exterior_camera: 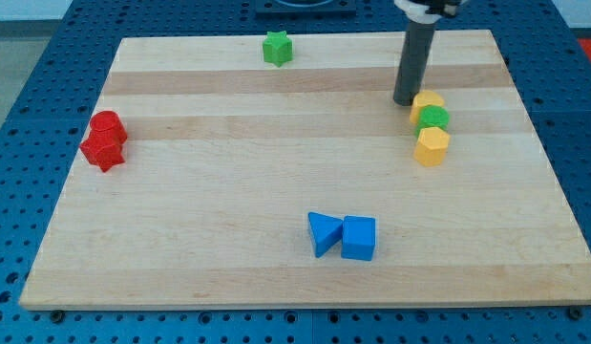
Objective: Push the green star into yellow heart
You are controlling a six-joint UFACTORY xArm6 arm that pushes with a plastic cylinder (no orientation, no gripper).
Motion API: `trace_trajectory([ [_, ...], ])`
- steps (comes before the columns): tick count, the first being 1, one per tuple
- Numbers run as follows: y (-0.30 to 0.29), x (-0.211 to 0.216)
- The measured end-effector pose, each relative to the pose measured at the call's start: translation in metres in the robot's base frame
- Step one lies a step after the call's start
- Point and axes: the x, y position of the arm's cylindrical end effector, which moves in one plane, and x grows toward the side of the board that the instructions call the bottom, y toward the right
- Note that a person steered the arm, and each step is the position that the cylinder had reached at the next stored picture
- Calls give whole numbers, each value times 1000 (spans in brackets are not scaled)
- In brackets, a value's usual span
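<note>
Item: my tip (405,100), no hand fitted, stood beside yellow heart (428,101); should circle left of green star (277,48), pushing right.

- The light is bright and even, coming from above; the pale wooden board (276,191) shows no strong glare.
- Shadows are short and soft, lying close under the blue blocks and the dark rod (413,62).
- Focus is sharp enough everywhere, and the board edges look straight, without visible distortion.
</note>
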Motion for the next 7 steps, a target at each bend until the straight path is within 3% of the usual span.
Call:
trace_trajectory([
  [1, -3, -4],
  [2, -70, -6],
  [3, -177, -5],
  [4, -271, -38],
  [5, -293, -104],
  [6, -264, -126],
  [7, -196, -126],
])
